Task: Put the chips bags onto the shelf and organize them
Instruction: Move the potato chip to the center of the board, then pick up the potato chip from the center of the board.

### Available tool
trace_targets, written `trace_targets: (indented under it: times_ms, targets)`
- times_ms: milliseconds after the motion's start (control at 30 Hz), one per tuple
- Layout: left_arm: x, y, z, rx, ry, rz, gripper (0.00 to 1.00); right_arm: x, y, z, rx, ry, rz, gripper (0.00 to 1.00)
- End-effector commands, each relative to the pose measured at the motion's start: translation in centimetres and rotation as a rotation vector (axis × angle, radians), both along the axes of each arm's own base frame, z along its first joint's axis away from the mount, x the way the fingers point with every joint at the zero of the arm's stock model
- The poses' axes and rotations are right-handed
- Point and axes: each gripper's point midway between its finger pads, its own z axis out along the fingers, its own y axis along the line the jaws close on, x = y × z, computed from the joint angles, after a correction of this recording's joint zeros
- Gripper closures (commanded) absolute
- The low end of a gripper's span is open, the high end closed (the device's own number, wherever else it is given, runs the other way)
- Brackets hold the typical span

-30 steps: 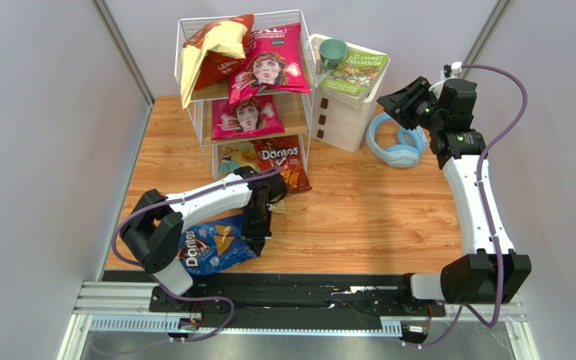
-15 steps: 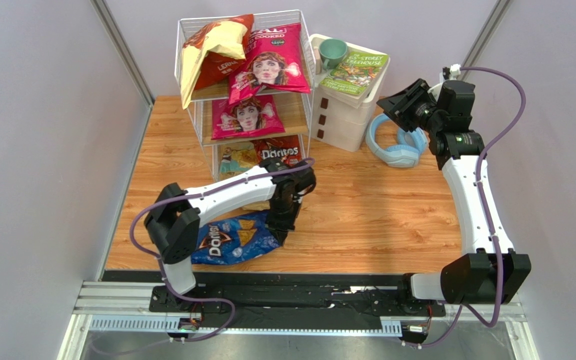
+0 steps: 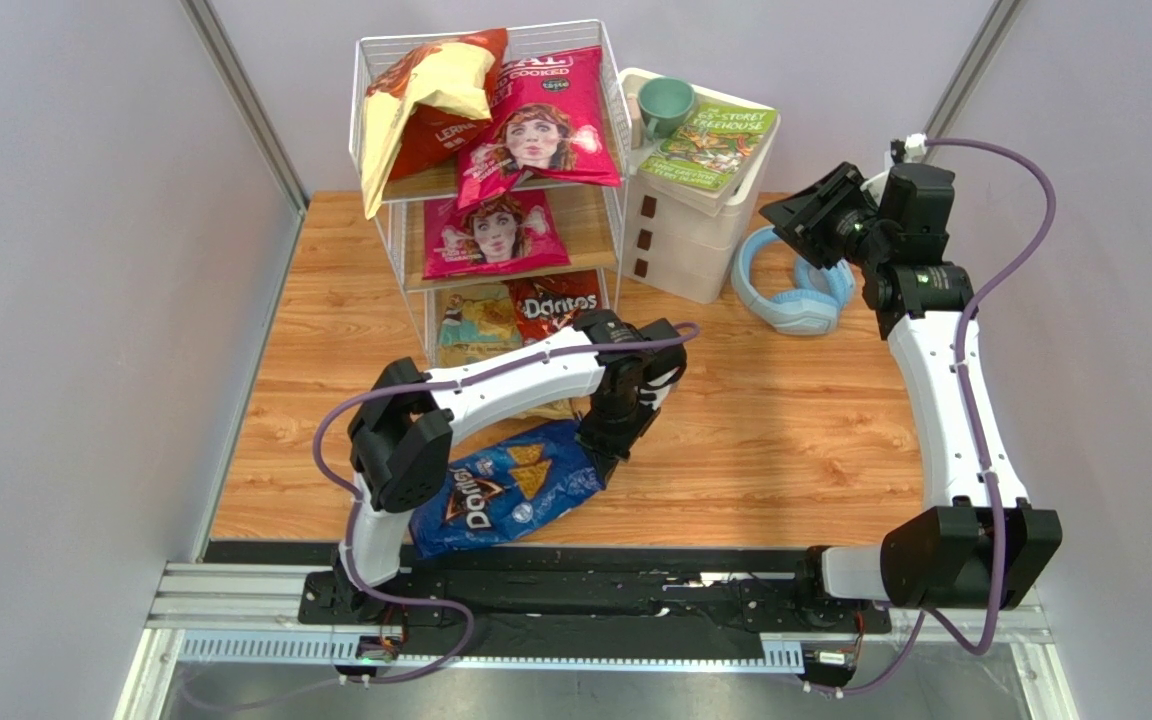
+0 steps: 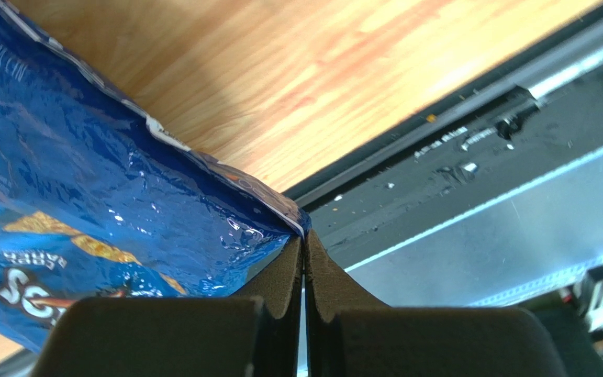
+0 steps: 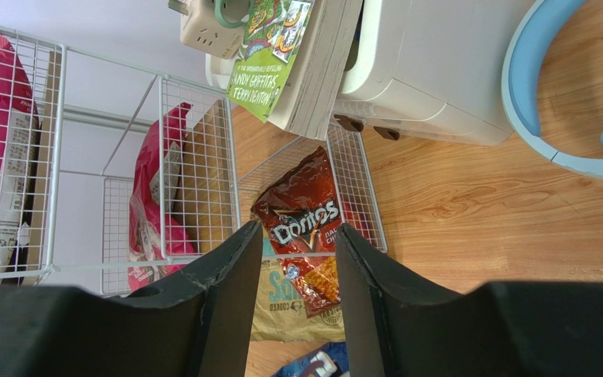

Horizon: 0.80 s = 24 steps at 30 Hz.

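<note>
Blue Doritos bag (image 3: pixel 507 488): lay near the desk's (image 3: pixel 778 435) front edge, short of the shelf (image 3: pixel 585 225).
Left end effector (image 4: pixel 305 245): pinched tight on that bag's corner!
Right end effector (image 5: pixel 293 236): fingers apart, gripping nothing, up by the drawer unit (image 3: pixel 687 240).
Shelf: five bags sat across its tiers.

In the lower middle of the top view, the blue Doritos bag (image 3: pixel 507 488) is showing orange chips and white lettering. Higher up, the white wire shelf (image 3: pixel 585 225) is showing pale wooden tiers. The upper magenta bag (image 3: pixel 545 135) and lower magenta bag (image 3: pixel 492 233) are each displaying a woman's face. The orange-and-cream bag (image 3: pixel 417 105) is glowing at the upper left, and the red Doritos bag (image 3: pixel 560 308) and tan-and-teal bag (image 3: pixel 474 318) are showing lowest.
</note>
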Motion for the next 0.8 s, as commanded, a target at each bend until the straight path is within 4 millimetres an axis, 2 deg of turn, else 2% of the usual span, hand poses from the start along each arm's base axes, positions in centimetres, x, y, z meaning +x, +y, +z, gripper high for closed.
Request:
trace_targets:
  times_ms: [0,33,100,200,233,300,333,367,400,433,467,500,533,567,633,667,733,767]
  targets:
    - [-1.2,-0.9,1.6,-0.066,0.025,-0.106,1.0,-0.4,-0.4,1.1,-0.01,-0.036,-0.01,0.55]
    - [-1.3,-0.6,2.0,-0.069,0.017,-0.109,1.0,-0.4,-0.3,1.1,-0.004,-0.033,-0.004,0.55]
    - [-1.2,0.5,2.3,-0.036,-0.007,-0.093,0.9,-0.2,-0.2,0.8,-0.002,-0.022,0.0,0.55]
    - [-0.6,2.7,3.8,0.004,-0.077,-0.033,0.6,-0.1,-0.1,0.8,0.007,-0.017,0.003,0.55]
    - [-0.3,3.4,4.8,0.0,-0.118,0.009,0.42,0.0,0.0,0.7,0.01,-0.013,0.004,0.55]
    - [0.3,5.2,4.9,0.013,-0.122,0.084,0.37,0.1,0.2,0.6,0.023,-0.008,0.014,0.55]
    - [0.4,5.9,6.0,-0.017,-0.138,0.136,0.37,0.3,0.3,0.4,0.028,-0.001,0.019,0.55]
    - [0.3,7.3,5.4,0.005,-0.127,0.179,0.37,0.4,0.4,0.5,0.032,-0.004,0.024,0.56]
    - [1.1,8.7,5.4,0.014,-0.123,0.278,0.31,0.4,0.7,1.0,0.037,-0.013,0.041,0.56]
    - [1.1,9.9,6.1,-0.009,-0.125,0.337,0.31,0.4,0.8,1.3,0.036,-0.024,0.051,0.56]
    - [0.3,11.7,4.8,0.033,-0.082,0.389,0.31,0.6,1.0,1.2,0.026,-0.02,0.063,0.55]
    - [0.5,13.1,5.3,0.006,-0.058,0.499,0.31,0.7,1.2,2.0,0.017,-0.034,0.067,0.53]
    - [0.1,13.9,4.8,0.007,-0.035,0.54,0.31,0.8,1.3,2.2,0.01,-0.035,0.074,0.52]
    - [-1.1,15.3,3.3,0.045,0.011,0.577,0.3,1.0,1.4,1.7,0.005,-0.014,0.081,0.52]
    - [-1.4,16.4,3.2,0.027,0.011,0.659,0.3,1.1,1.8,2.3,-0.001,-0.026,0.102,0.52]
    - [-2.1,17.2,2.5,0.061,0.024,0.686,0.13,1.2,1.9,2.4,0.0,-0.029,0.107,0.51]
    - [-2.4,18.2,2.0,0.091,0.035,0.733,0.12,1.2,2.0,2.6,0.004,-0.037,0.112,0.51]
    - [-2.4,19.0,1.5,0.114,0.047,0.77,0.08,1.3,2.0,2.8,0.004,-0.042,0.113,0.52]
